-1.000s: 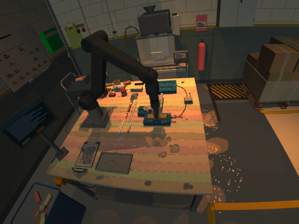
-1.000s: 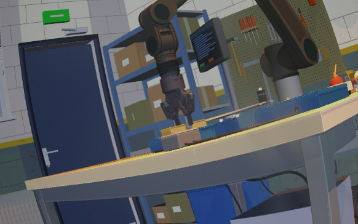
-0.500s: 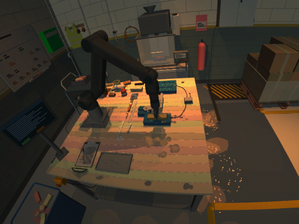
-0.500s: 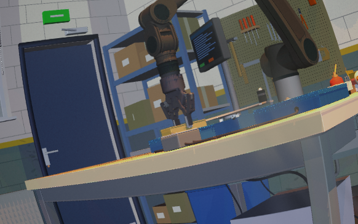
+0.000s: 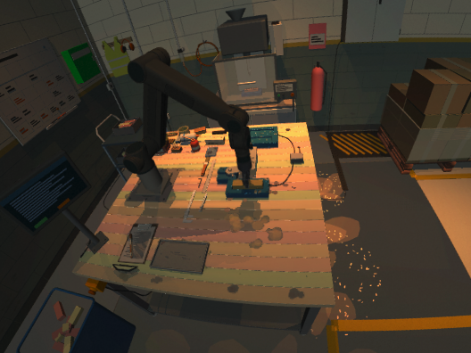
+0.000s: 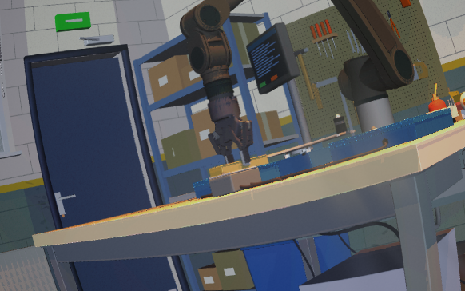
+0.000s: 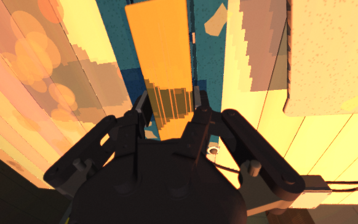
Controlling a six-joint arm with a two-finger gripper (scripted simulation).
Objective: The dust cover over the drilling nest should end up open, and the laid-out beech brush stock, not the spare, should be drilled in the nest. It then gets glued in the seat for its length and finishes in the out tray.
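My gripper (image 7: pixel 169 100) points straight down over the blue fixture (image 5: pixel 247 188) in the middle of the bench. The beech brush stock (image 7: pixel 163 61), a flat orange-tan wooden strip, is held between my fingers. It lies lengthwise along the blue fixture (image 7: pixel 203 46). From the second side camera the stock (image 6: pixel 239 165) rests on top of the blue base (image 6: pixel 223 182) under my gripper (image 6: pixel 236 160). A smaller blue block (image 5: pixel 225 174) sits just behind the fixture. A flat dark tray (image 5: pixel 179 256) lies near the bench's front left.
A pale box (image 7: pixel 323 55) stands close behind the fixture. A cable runs to a small grey box (image 5: pixel 296 156). Tools and parts lie along the bench's far edge. A clipboard-like frame (image 5: pixel 138 243) lies beside the tray.
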